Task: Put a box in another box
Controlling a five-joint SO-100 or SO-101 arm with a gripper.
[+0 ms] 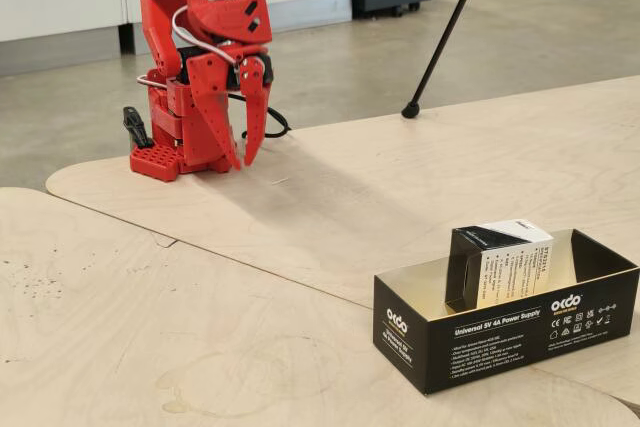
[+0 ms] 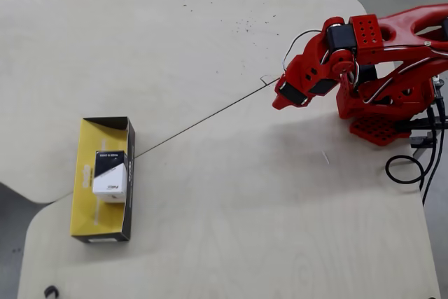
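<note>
The small box [image 1: 500, 263], a black carton with white printed sides, stands upright inside the long black box [image 1: 500, 335], which rests near the table's front right in the fixed view. From overhead, the small box [image 2: 110, 173] sits about midway along the long box [image 2: 103, 138], whose inside looks yellow. My red gripper [image 1: 243, 165] is folded back beside the arm's base, fingers pointing down just above the table, far from both boxes. Its tips nearly touch and hold nothing. Overhead, the gripper [image 2: 277, 105] is at the right.
The arm's red base [image 2: 381, 120] is clamped at the table's back left edge in the fixed view, with black cables [image 2: 409, 166] trailing off it. A thin black pole [image 1: 445, 32] slants down to the table's back edge. A seam [image 2: 196, 120] runs between the two tabletops.
</note>
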